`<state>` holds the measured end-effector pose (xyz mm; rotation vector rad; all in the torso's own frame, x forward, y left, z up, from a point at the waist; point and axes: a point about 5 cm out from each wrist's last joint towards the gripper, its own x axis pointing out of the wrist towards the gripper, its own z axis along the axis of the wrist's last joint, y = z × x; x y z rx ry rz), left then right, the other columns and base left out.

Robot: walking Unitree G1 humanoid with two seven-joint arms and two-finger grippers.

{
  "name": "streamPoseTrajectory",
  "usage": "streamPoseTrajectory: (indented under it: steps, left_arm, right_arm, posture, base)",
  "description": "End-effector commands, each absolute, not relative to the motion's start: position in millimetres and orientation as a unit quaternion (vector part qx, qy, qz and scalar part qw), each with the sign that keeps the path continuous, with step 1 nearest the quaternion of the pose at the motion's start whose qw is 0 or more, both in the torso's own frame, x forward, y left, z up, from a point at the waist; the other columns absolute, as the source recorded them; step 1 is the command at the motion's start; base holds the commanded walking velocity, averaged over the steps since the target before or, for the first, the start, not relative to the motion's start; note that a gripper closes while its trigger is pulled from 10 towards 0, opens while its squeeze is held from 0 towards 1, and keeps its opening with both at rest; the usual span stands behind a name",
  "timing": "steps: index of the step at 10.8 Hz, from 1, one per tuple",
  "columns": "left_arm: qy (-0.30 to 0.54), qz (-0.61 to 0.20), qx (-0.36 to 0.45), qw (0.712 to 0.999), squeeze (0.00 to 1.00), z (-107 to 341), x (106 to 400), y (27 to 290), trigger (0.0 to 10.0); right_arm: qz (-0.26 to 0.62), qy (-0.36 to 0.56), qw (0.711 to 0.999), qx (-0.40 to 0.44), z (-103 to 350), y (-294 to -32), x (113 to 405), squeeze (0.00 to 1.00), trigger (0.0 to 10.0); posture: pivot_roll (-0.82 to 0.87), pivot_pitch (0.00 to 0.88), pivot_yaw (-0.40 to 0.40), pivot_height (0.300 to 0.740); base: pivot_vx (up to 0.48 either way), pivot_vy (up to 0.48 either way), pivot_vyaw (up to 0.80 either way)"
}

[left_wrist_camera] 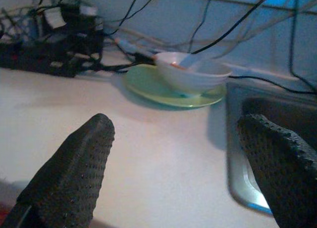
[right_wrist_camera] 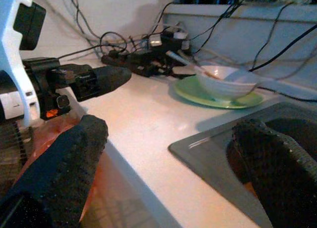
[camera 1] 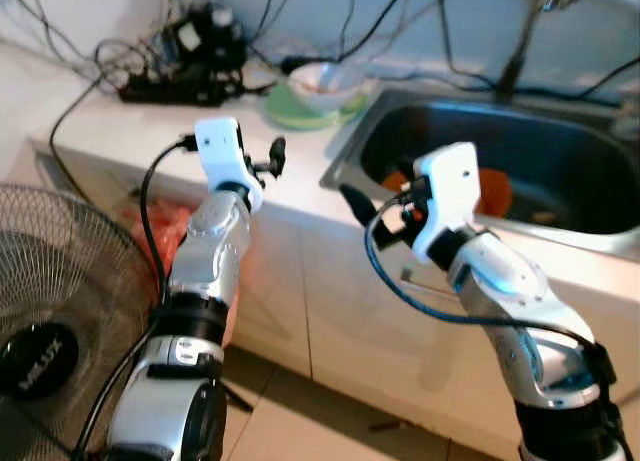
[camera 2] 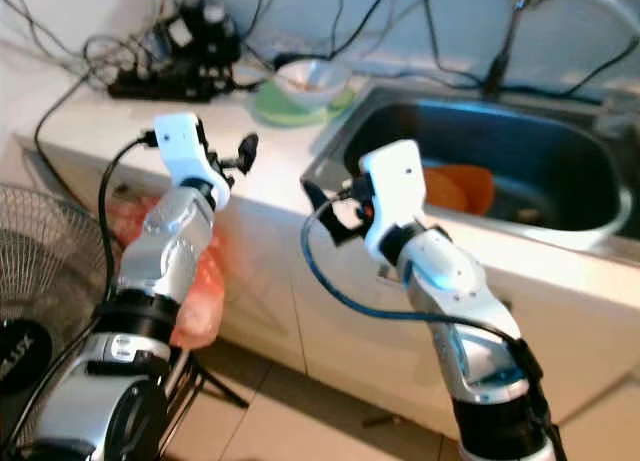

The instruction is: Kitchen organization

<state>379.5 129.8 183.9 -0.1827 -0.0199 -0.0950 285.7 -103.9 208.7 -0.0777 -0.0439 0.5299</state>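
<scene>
A white bowl (camera 1: pixel 322 84) with a spoon in it sits on a green plate (camera 1: pixel 290 109) at the back of the white counter (camera 1: pixel 150 131), beside the steel sink (camera 1: pixel 345 166). Orange dishes (camera 1: pixel 493 189) lie in the sink basin. My left gripper (camera 1: pixel 270 161) hovers over the counter's front part, open and holding nothing, with the bowl (left_wrist_camera: pixel 190 72) ahead of its fingers (left_wrist_camera: pixel 74 163). My right gripper (camera 1: pixel 368 209) hangs open at the sink's near left corner, in front of the counter edge. The right wrist view shows the bowl (right_wrist_camera: pixel 225 84) and the left gripper (right_wrist_camera: pixel 106 79).
A black power strip (camera 1: pixel 170 86) with tangled cables lies at the back left of the counter. A faucet (camera 1: pixel 520 41) rises behind the sink. A fan (camera 1: pixel 50 311) stands on the floor at left. A red bag (camera 1: pixel 160 226) hangs under the counter.
</scene>
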Motion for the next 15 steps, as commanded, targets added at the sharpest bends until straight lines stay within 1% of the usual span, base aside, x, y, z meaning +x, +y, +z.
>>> streamPoseTrajectory:
  steps: [1,5,10,11,15]
  left_arm:
    - [-0.034,-0.068,-0.09,0.993,0.0,200,381,122,10.0]
    - [-0.029,-0.075,-0.09,0.993,0.0,198,380,121,10.0]
    - [-0.027,-0.078,-0.086,0.993,0.0,197,378,120,10.0]
    - [-0.022,-0.078,-0.099,0.992,0.0,196,378,119,10.0]
    - [-0.02,-0.097,-0.104,0.99,0.0,194,374,112,10.0]
  right_arm:
    - [0.258,-0.034,0.965,-0.04,214,-106,287,0.0,10.0]
    - [0.256,-0.036,0.965,-0.039,215,-105,287,0.0,10.0]
    - [0.257,-0.035,0.965,-0.039,214,-105,287,0.0,10.0]
    - [0.257,-0.035,0.965,-0.04,214,-105,287,0.0,10.0]
    - [0.257,-0.034,0.965,-0.04,214,-106,287,0.0,10.0]
  posture:
    - [-0.12,0.0,0.088,0.74]
    - [-0.12,0.0,0.09,0.74]
    - [-0.12,0.0,0.092,0.74]
    - [-0.12,0.0,0.092,0.74]
    - [-0.12,0.0,0.087,0.74]
  base:
    - [0.386,0.0,0.0]
    - [0.426,0.0,0.0]
    - [0.383,0.287,0.0]
    - [0.281,0.296,0.0]
    - [0.0,0.0,0.0]
